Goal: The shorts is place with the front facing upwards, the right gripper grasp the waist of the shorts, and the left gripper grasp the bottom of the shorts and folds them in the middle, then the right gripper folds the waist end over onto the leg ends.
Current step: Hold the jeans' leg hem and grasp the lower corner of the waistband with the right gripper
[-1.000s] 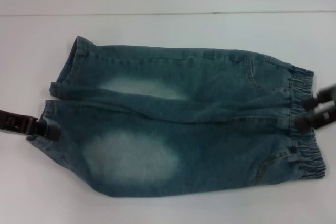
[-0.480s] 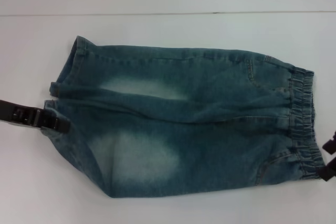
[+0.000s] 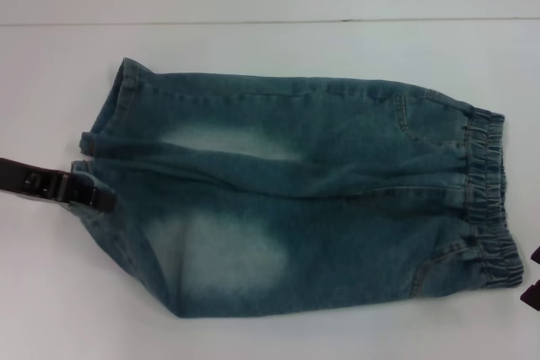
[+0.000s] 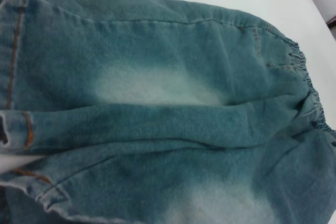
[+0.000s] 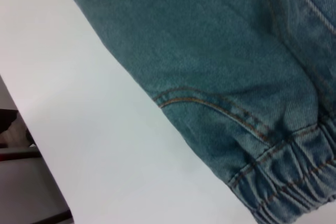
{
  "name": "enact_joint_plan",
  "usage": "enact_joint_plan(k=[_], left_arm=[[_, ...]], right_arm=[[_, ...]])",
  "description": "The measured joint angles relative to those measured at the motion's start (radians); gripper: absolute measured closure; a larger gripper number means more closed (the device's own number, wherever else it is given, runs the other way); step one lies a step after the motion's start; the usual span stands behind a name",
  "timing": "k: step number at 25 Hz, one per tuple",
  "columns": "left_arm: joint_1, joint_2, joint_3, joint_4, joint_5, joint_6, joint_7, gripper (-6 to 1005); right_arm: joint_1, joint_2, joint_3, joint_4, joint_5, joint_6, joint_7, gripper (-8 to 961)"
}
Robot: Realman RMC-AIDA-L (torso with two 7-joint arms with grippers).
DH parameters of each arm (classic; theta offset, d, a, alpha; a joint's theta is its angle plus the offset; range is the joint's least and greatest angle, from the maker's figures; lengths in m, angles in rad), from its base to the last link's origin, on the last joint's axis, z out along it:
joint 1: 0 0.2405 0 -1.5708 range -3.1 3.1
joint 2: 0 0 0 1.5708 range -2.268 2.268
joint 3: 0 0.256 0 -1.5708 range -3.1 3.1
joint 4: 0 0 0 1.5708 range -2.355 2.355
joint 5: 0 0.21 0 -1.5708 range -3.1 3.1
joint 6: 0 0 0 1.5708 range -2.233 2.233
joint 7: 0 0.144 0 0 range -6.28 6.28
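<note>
Faded blue denim shorts (image 3: 304, 200) lie flat on the white table, front up, with the elastic waist (image 3: 489, 200) to the right and the leg ends to the left. My left gripper (image 3: 93, 196) reaches in from the left and overlaps the hem of the near leg. The left wrist view shows both legs of the shorts (image 4: 157, 129) from close up, with none of the gripper. My right gripper (image 3: 533, 276) shows only as two dark tips, apart, at the right edge just off the near waist corner. The right wrist view shows that waist corner (image 5: 283, 182) and a pocket seam.
The white table (image 3: 51, 292) runs on around the shorts, and its far edge crosses the top of the head view. In the right wrist view the table's edge and a dark floor area (image 5: 21, 182) show.
My left gripper has drawn the near leg's hem up and to the right. My right gripper has left the middle of the waistband and dropped to the near waist corner, almost out of view.
</note>
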Motion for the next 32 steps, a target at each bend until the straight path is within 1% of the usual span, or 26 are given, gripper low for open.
enact_joint_plan(k=[2,7,13,18,23,27,32], left_arm=[[-0.003,-0.002,0.000,0.000,-0.001,-0.003,0.000,1000],[-0.005,-0.003,0.000,0.000,-0.001,-0.004,0.000,1000],[-0.005,-0.004,0.000,0.000,-0.001,-0.004,0.001,1000],[-0.003,-0.004,0.000,0.000,-0.001,-0.005,0.004,1000],[0.001,-0.005,0.000,0.000,-0.001,-0.006,0.006,999],[0.005,-0.005,0.000,0.000,0.000,-0.006,0.007,999],[0.008,-0.005,0.000,0.000,0.000,-0.007,0.008,999]], right_arm=[[0.006,0.002,-0.004,0.009,-0.003,0.007,0.001,76],[0.015,0.014,-0.034,0.043,-0.023,0.034,0.007,118],[0.021,0.021,-0.042,0.070,-0.041,0.067,0.013,196],[0.020,0.028,-0.063,0.073,-0.042,0.100,0.029,195],[0.019,0.036,-0.055,0.073,-0.024,0.106,0.012,195],[0.013,0.028,-0.032,0.084,0.022,0.107,-0.020,195],[0.011,0.012,0.043,0.092,0.056,0.087,-0.064,194]])
